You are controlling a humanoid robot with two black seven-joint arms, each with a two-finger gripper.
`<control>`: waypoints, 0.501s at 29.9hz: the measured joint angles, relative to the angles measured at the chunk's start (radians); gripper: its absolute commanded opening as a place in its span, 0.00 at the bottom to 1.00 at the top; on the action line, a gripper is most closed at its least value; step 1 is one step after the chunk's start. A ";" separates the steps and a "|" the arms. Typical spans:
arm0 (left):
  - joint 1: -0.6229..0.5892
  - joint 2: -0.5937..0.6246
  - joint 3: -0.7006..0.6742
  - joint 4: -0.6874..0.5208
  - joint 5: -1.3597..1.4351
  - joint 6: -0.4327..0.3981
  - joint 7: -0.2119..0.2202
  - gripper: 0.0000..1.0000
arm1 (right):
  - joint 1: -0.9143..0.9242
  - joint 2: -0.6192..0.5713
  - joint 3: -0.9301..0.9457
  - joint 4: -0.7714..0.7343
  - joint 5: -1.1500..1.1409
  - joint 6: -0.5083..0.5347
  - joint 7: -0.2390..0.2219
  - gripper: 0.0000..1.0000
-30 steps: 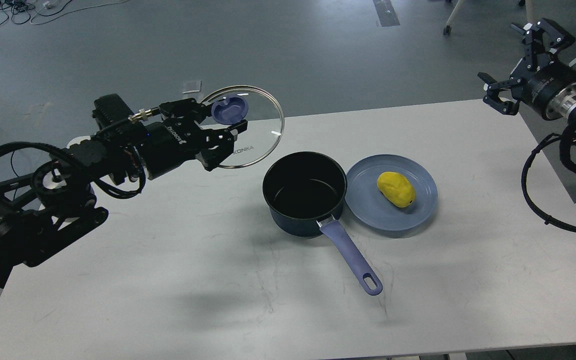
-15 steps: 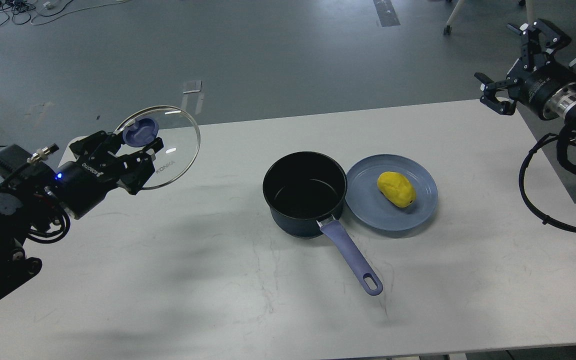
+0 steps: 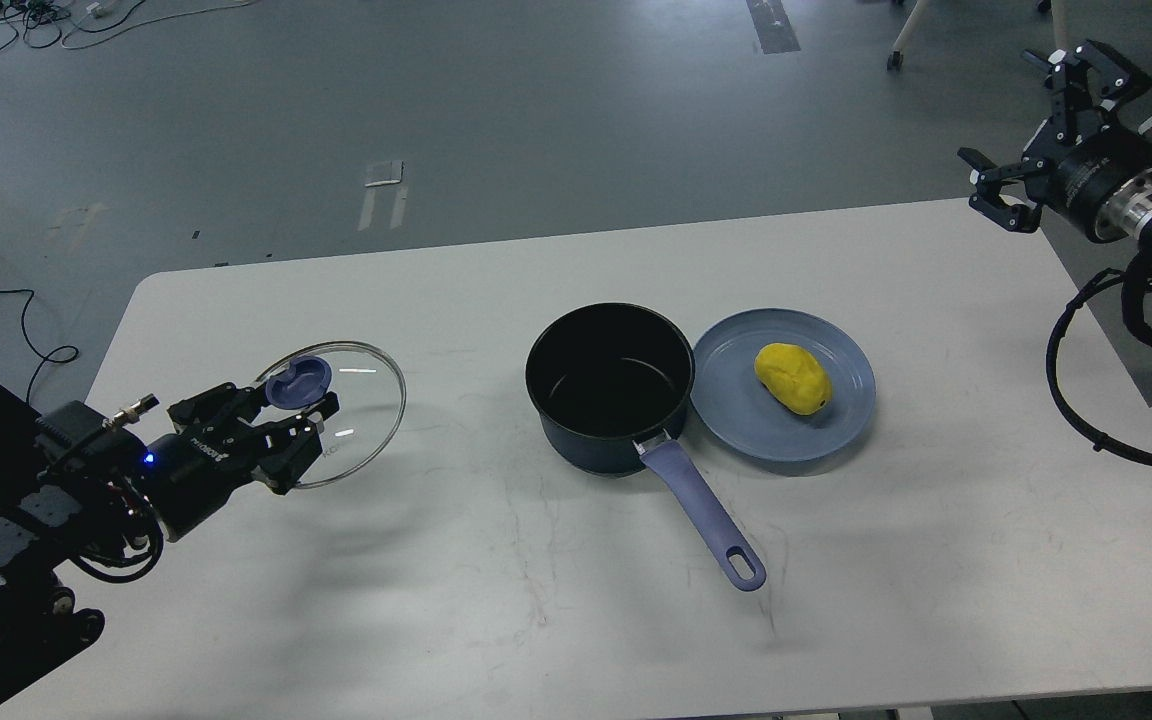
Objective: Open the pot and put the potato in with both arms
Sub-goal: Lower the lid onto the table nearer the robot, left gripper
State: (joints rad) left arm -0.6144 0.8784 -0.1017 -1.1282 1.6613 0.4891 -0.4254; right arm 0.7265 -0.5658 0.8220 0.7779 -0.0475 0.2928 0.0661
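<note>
A dark pot (image 3: 608,385) with a purple handle stands open and empty at the table's middle. A yellow potato (image 3: 792,378) lies on a blue plate (image 3: 841,425) just right of the pot. My left gripper (image 3: 288,402) is shut on the purple knob of the glass lid (image 3: 361,405), holding it low over the table's left side, far left of the pot. My right gripper (image 3: 1036,125) is open and empty, raised beyond the table's far right corner.
The white table (image 3: 536,600) has bare surface in front of the pot and around the lid. The pot's handle (image 3: 704,515) points toward the front edge. Cables hang beside my right arm at the right edge.
My left gripper has carried the lid left, away from the pot, and then down toward the table's left side. The right gripper has barely moved.
</note>
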 measured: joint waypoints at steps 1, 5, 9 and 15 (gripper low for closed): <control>0.003 -0.013 0.001 0.012 0.000 0.000 0.000 0.21 | -0.001 0.000 0.000 0.000 0.000 0.000 0.000 1.00; 0.012 -0.040 0.002 0.042 0.001 0.000 -0.002 0.22 | -0.002 -0.003 0.000 0.000 0.000 0.000 0.000 1.00; 0.019 -0.083 0.003 0.095 0.001 0.000 -0.002 0.22 | -0.002 -0.003 0.000 0.000 0.000 0.000 0.000 1.00; 0.025 -0.137 0.004 0.133 0.002 0.000 -0.004 0.27 | -0.002 -0.002 -0.001 0.000 0.000 0.000 0.000 1.00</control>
State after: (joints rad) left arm -0.5897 0.7411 -0.0981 -0.9951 1.6629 0.4886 -0.4292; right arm 0.7242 -0.5680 0.8209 0.7780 -0.0475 0.2929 0.0661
